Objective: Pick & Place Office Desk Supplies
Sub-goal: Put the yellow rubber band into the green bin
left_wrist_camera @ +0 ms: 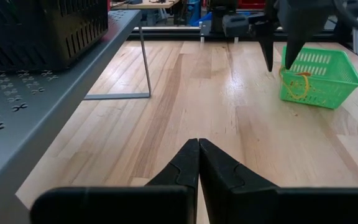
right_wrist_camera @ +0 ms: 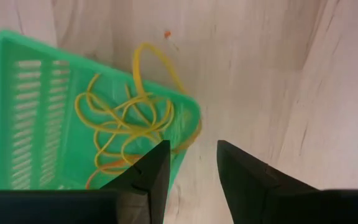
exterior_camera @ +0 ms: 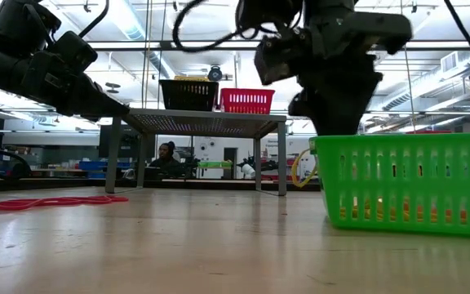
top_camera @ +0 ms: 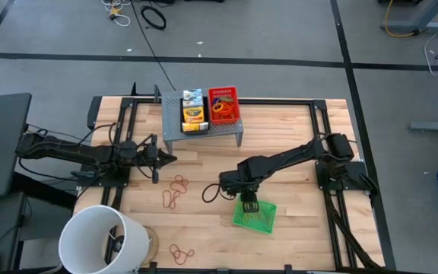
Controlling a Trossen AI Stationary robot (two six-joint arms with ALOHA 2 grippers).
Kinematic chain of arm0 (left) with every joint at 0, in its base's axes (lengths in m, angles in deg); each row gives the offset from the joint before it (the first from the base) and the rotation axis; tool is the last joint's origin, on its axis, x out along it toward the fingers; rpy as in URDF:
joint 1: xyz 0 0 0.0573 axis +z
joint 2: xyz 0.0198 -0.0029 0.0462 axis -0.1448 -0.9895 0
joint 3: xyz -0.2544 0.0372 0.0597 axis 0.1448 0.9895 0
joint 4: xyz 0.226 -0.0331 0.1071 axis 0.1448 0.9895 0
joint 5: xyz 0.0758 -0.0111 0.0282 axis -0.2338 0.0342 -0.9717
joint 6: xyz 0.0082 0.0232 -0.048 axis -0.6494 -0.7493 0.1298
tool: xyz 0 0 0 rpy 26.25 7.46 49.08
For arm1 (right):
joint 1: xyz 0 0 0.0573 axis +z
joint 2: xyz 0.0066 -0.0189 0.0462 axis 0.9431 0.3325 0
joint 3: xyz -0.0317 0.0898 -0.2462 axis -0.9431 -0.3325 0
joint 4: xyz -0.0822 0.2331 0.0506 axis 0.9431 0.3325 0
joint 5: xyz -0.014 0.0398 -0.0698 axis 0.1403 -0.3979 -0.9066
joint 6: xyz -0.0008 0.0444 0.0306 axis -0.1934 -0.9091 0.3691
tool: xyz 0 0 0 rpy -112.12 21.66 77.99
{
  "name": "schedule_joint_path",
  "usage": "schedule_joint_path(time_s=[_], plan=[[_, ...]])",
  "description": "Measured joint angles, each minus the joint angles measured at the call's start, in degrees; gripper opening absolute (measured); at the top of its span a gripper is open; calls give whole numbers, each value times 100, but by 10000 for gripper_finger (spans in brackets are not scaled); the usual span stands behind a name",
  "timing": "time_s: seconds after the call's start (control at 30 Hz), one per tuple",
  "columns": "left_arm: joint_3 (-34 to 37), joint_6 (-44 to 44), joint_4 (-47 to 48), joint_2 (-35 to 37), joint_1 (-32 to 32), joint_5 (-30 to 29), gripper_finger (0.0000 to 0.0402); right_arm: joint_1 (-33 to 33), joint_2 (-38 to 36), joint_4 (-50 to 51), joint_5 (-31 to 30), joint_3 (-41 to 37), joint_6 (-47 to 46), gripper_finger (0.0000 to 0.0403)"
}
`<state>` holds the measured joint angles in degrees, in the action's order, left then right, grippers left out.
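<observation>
Rubber bands (right_wrist_camera: 126,127) lie tangled in the green mesh tray (top_camera: 255,214), one loop draped over its rim, directly beneath the right gripper (right_wrist_camera: 188,163), fingers apart; the left gripper (left_wrist_camera: 198,163), fingers together, waits well apart.

Riser (top_camera: 202,131) stands at table's (top_camera: 295,228) far edge, centre. On it: two trays side by side, crayon box (top_camera: 193,114) in the left one. Loose rubber bands (top_camera: 176,192) lie before riser. Mesh tray (top_camera: 255,215) holding bands sits right of these. Bucket (top_camera: 101,242) lies well left-front of riser.
</observation>
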<state>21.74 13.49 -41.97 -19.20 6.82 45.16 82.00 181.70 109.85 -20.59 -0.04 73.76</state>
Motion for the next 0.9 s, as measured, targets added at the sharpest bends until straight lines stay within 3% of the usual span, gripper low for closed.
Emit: schedule_joint_path(time_s=[0.23, 0.57, 0.9], plan=[[2, 0, 25, -2, -1, 1, 14, 0, 48, -53, -85, 0, 4, 125], [2, 0, 26, -2, -1, 1, 14, 5, 45, -146, -98, 4, 25, 11], [2, 0, 26, -2, -1, 0, 14, 122, 20, -165, -194, 7, -185, 55]])
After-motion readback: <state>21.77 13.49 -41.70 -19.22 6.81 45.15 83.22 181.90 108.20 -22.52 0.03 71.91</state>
